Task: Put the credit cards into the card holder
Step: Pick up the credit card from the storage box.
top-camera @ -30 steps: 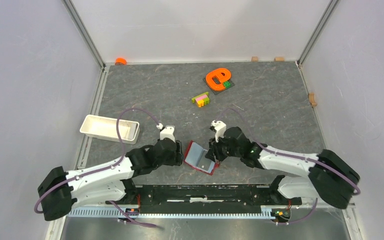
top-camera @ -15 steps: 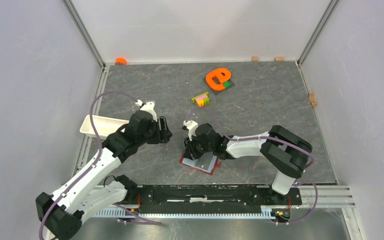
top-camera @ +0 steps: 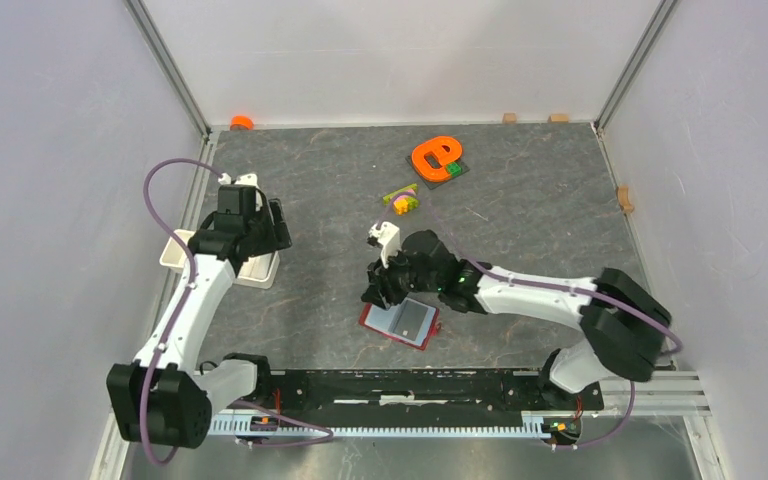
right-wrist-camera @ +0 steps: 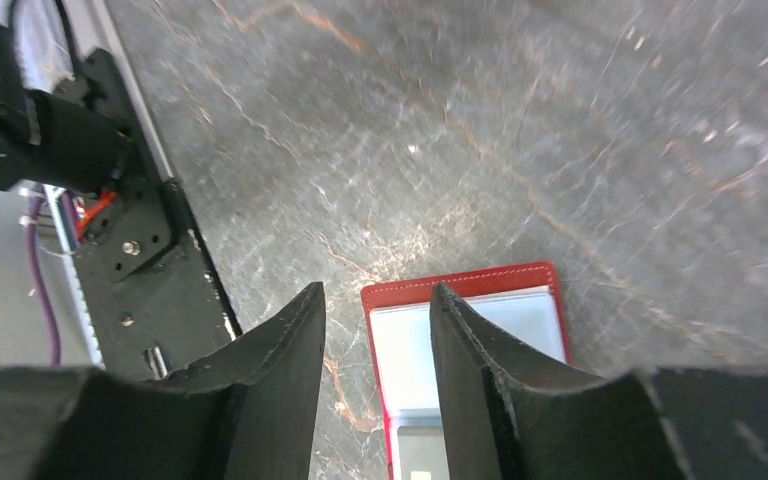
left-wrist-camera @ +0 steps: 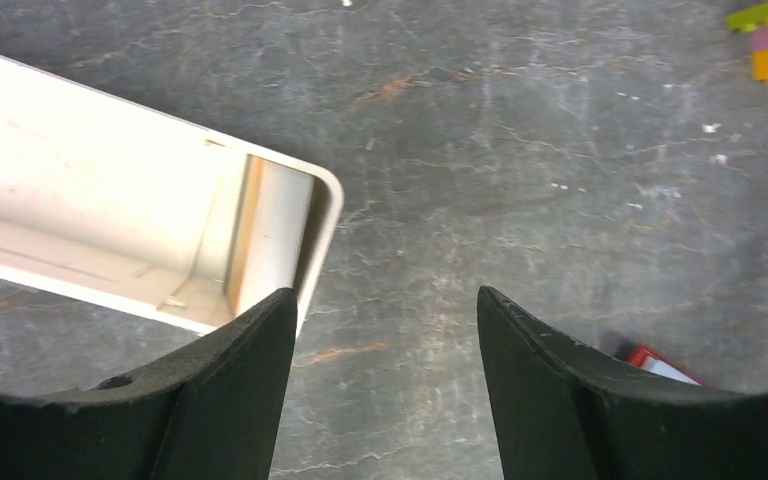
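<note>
Two grippers hang released over a grey stone-patterned table [top-camera: 560,230]. At the left of the overhead frame, the left gripper [left-wrist-camera: 385,300] has its jaws spread wide and holds nothing, poised just off the end of the white tray [left-wrist-camera: 80,200]. Inside that end, in the upper left of the wrist view, a thin pale sheet with an orange edge [left-wrist-camera: 270,230] leans against the tray wall. It is probably the tan-orange credit card, though the view does not settle it.

At lower centre, the card holder [right-wrist-camera: 460,282] lies open and flat, red border showing, near the black base rail [top-camera: 410,385]. A grey card [right-wrist-camera: 470,330] appears to rest inside it; whether it sits in a pocket cannot be told. The right gripper [right-wrist-camera: 375,295] hovers over the holder's left corner, jaws slightly parted and empty.

Further right and up the overhead frame, a multicoloured block toy [top-camera: 401,199] and an orange e-shaped toy [top-camera: 436,157] sit well apart from the work.

Cards of this kind are likely light, stiff and slick, and awkward to pinch when flat. The leaning sheet offers its raised upper edge, the better place to grip, across the short side. The holder looks soft and light and may slide, so pressing down on its red border should steady it.
</note>
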